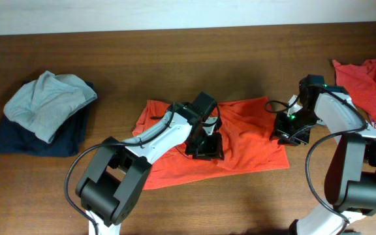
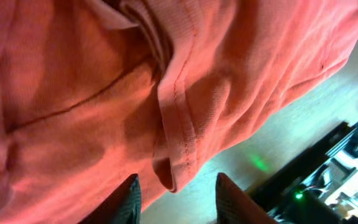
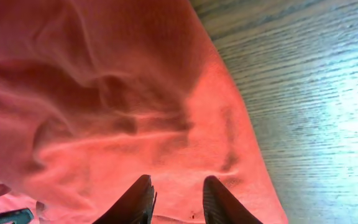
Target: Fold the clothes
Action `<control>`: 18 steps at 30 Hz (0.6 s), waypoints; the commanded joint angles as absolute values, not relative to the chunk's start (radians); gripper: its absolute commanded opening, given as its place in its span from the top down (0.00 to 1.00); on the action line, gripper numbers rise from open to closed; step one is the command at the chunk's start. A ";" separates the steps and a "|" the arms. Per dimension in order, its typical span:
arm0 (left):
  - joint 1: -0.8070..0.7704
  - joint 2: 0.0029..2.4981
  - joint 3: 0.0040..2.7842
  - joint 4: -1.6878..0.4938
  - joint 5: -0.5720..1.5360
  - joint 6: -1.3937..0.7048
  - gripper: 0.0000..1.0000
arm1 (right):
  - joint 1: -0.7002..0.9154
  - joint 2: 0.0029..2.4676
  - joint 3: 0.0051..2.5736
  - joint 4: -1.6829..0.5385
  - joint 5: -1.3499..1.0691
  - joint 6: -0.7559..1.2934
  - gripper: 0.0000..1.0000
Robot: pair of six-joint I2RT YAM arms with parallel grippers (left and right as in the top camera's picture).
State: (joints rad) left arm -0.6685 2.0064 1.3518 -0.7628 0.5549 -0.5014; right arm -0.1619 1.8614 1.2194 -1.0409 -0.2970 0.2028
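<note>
Grey pile left, red shirt centre; front table free.

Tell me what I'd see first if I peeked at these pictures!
The bright orange-red cotton T-shirt lying rumpled in the middle of the brown wooden table grabs the eye. The left pincer is over its hem and the right pincer is at its right edge. A heap of light grey and navy cloth sits far left, and another orange-red garment peeks in at the top right.
</note>
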 commanded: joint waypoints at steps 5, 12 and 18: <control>-0.671 1.983 1.340 -0.767 0.704 -0.644 0.44 | -0.164 1.839 1.236 -1.095 -0.307 0.187 0.68; -0.684 1.988 1.278 -0.695 0.681 -0.746 0.51 | -0.164 1.839 1.236 -1.105 -0.307 0.171 0.68; -0.685 1.994 1.241 -0.629 0.675 -0.786 0.54 | -0.164 1.839 1.236 -1.110 -0.307 0.171 0.67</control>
